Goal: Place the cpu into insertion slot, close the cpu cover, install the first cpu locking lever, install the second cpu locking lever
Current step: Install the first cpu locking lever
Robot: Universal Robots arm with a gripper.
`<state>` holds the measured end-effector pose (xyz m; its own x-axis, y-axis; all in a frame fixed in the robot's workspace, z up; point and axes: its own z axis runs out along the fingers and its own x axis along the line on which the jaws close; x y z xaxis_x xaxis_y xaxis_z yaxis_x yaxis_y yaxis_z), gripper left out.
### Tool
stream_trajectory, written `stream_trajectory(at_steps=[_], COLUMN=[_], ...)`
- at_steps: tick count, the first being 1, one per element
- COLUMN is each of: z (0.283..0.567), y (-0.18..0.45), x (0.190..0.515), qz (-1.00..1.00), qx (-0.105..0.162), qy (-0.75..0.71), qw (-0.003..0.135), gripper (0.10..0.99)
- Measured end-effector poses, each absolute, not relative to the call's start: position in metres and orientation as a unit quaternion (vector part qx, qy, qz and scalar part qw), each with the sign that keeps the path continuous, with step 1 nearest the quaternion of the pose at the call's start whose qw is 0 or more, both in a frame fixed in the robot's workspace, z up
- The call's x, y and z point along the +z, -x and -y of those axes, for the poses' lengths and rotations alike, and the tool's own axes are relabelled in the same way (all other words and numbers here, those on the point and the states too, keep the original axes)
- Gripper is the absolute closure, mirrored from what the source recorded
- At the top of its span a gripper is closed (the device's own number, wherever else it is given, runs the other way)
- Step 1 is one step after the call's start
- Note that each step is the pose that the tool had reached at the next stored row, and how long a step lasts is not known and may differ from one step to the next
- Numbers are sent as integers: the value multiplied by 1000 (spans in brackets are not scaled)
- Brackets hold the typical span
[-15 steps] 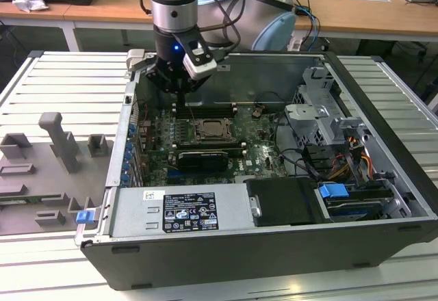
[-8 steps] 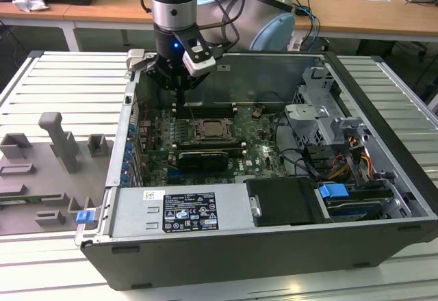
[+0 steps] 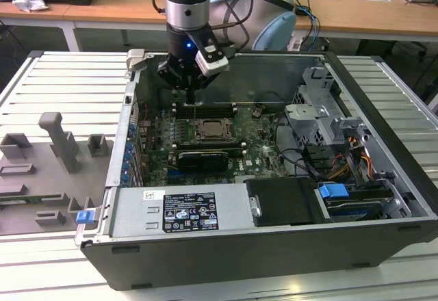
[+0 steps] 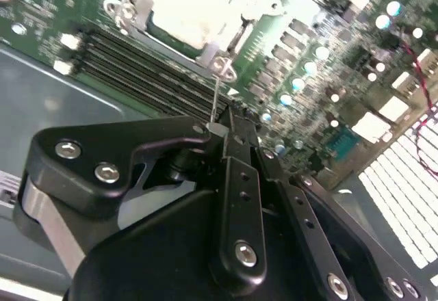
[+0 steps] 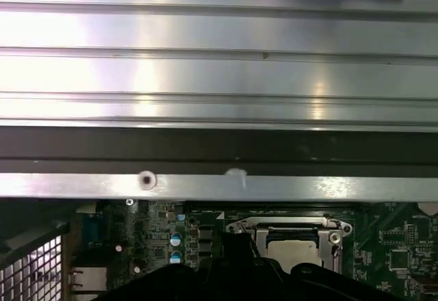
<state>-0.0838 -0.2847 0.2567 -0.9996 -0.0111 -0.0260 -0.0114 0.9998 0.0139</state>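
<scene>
The cpu [image 4: 181, 7], a pale square chip, lies in the insertion slot [image 3: 212, 131] on the green board inside the open computer case. The silver cpu cover [image 5: 287, 224] frames it and looks folded down over it. A thin wire locking lever [image 4: 215, 99] rises from the socket's corner towards the memory slots. My gripper [image 4: 220, 128] is shut on that lever's free end. In the exterior view the gripper [image 3: 190, 99] hangs just behind the socket, low over the board.
Long black memory slots [image 4: 137, 68] run right beside the gripper. A black graphics card [image 3: 200, 159] lies in front of the socket. The case's back wall [image 5: 219, 150] stands close behind. A drive cage with cables [image 3: 321, 120] takes up the exterior view's right. Grey fixtures [image 3: 58, 144] stand outside on the left.
</scene>
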Motion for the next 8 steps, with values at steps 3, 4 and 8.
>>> stream_trajectory(at_steps=[3, 4, 8], z=[285, 284, 284], y=[73, 67, 56], x=[256, 256, 253], qz=[-1000, -1000, -1000], qx=[7, 7, 7], qy=[6, 6, 6], qw=[13, 13, 13], gripper=[980, 980, 980])
